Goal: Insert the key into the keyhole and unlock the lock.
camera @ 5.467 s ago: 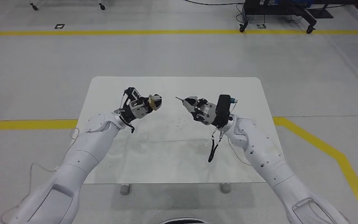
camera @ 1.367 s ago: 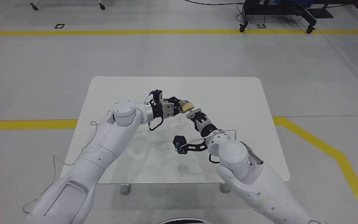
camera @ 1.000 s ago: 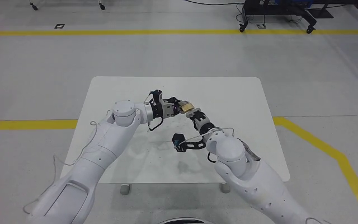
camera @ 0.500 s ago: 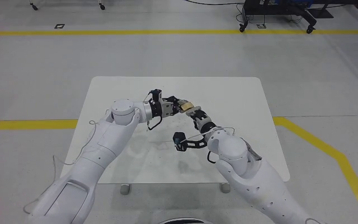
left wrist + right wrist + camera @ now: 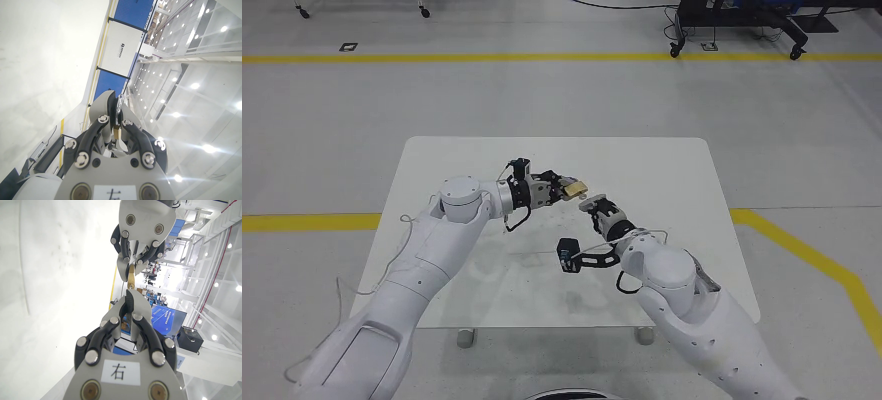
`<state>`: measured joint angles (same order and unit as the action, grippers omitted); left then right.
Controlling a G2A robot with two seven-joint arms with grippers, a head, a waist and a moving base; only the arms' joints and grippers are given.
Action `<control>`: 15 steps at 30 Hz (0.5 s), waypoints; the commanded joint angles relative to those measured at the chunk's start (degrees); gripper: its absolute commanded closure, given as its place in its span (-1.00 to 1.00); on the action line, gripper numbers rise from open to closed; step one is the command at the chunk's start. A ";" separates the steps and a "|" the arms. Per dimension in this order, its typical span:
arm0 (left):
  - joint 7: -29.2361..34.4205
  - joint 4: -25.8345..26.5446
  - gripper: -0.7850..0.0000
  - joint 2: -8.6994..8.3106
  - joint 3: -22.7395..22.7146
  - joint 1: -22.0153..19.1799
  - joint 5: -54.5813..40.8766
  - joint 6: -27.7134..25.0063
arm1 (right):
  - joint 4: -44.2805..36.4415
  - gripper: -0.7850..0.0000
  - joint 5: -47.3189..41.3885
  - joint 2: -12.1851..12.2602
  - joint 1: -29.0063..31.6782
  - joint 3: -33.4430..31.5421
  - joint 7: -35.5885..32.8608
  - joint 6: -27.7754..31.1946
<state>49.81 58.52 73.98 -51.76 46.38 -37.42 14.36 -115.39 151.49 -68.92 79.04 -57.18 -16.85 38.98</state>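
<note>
My left hand (image 5: 118, 103) clamps the lock (image 5: 131, 278) above mid-worktop (image 5: 662, 170), and my right hand (image 5: 129, 297), at its 5 o'clock from above, is shut just short of the key (image 5: 130, 288) in the keyhole (image 5: 130, 286) (seemingly seated), so I judge the turn is not yet done.

Lock (image 5: 575, 187): you've got a brass-yellow body and a shiny silver shackle (image 5: 119, 103). What little shows of the key (image 5: 130, 288) looks silver. Left gripper (image 5: 560, 188) and right gripper (image 5: 589, 205) match: pale grey fingers, black linkages, silver bolt heads, black ribbed pads (image 5: 130, 300). Each wrist has a white label (image 5: 121, 371) with a black character. Table (image 5: 662, 165) is plain white. Floor (image 5: 542, 100) is light grey with yellow stripes (image 5: 542, 58). Behind, you'll see blue and white panels (image 5: 121, 51).
</note>
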 commanded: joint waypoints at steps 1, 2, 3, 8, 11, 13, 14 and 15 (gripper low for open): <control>0.19 -0.01 1.00 0.03 -0.05 0.01 0.15 0.04 | 0.40 1.00 -0.34 -0.12 -0.40 0.10 0.04 0.10; 0.26 0.02 1.00 0.05 -0.05 0.02 0.26 0.02 | 0.58 1.00 -0.68 -0.19 -0.54 0.12 -0.01 0.14; 0.34 0.01 1.00 0.06 -0.06 0.02 0.37 0.03 | 0.74 1.00 -0.90 -0.25 -0.74 0.13 -0.02 0.11; 0.67 0.06 1.00 0.14 -0.13 0.05 0.77 0.09 | 1.84 1.00 -1.73 -0.53 -1.68 0.29 0.07 0.24; 0.93 0.11 1.00 0.19 -0.17 0.08 1.05 -0.03 | 2.25 1.00 -2.31 -0.67 -2.14 0.38 0.31 0.41; 0.97 0.11 1.00 0.20 -0.22 0.09 1.32 -0.19 | 2.22 1.00 -2.63 -0.73 -2.20 0.40 0.63 0.31; 0.96 0.13 1.00 0.21 -0.32 0.12 1.33 -0.36 | 2.11 1.00 -2.81 -0.72 -2.08 0.29 0.95 0.13; 0.82 0.15 1.00 0.20 -0.47 0.19 1.37 -0.65 | 1.92 1.00 -3.04 -0.68 -1.83 0.09 1.43 -0.17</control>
<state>50.76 58.65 74.18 -52.09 46.50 -36.07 13.98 -113.29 148.66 -69.64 76.98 -56.89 -15.87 39.11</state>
